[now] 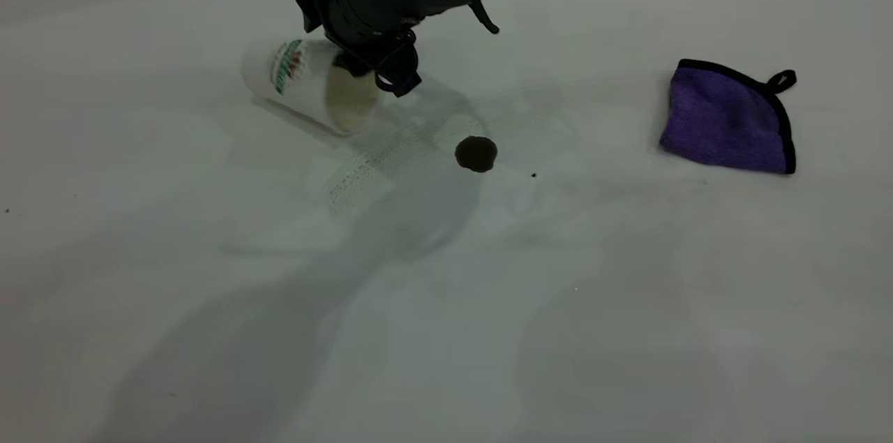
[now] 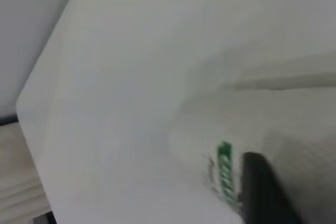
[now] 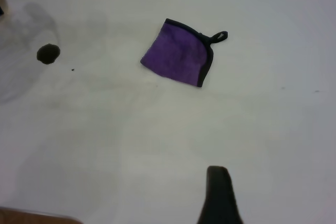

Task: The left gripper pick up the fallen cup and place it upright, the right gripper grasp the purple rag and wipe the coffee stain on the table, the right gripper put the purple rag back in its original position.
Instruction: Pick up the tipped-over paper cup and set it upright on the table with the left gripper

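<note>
Cup [image 1: 307, 84] rim behind left pincer [image 1: 391, 73]

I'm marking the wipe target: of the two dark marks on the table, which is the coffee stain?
The coffee stain is the larger round brown blot nearer the cup; the tiny black speck lies toward the purple rag.

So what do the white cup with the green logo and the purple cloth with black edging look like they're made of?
The white cup with the green logo looks like matte paper with a cream lining, though ribbing isn't clear. The purple cloth with black edging looks like soft, fuzzy microfibre, judging by its napped surface, stitched black trim and loop.
</note>
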Robot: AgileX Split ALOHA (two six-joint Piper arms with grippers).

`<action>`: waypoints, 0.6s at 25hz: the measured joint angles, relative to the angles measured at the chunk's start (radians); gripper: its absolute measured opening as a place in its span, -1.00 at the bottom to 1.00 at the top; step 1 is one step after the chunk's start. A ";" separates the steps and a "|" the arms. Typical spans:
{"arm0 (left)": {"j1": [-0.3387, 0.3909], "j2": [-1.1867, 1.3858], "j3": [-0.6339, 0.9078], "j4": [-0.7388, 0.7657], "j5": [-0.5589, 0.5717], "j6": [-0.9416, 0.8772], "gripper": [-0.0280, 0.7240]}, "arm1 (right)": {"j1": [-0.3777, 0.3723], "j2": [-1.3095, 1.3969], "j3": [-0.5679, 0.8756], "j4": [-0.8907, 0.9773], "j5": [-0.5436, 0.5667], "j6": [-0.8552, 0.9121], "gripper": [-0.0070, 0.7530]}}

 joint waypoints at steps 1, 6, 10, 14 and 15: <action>0.003 0.000 0.000 0.000 0.000 -0.001 -0.31 | 0.000 0.000 0.000 0.000 0.000 0.000 0.57; 0.005 -0.040 -0.001 0.014 0.025 0.022 -0.86 | 0.000 0.000 0.000 0.000 0.000 0.000 0.57; 0.024 -0.170 -0.008 -0.124 -0.002 0.129 -0.89 | 0.000 0.000 0.000 0.000 0.000 0.000 0.57; 0.117 -0.325 -0.025 -0.426 -0.055 0.356 -0.89 | 0.000 0.000 0.000 0.000 0.000 0.000 0.57; 0.149 -0.351 -0.026 -0.501 -0.068 0.417 -0.89 | 0.000 0.000 0.000 0.000 0.000 0.000 0.57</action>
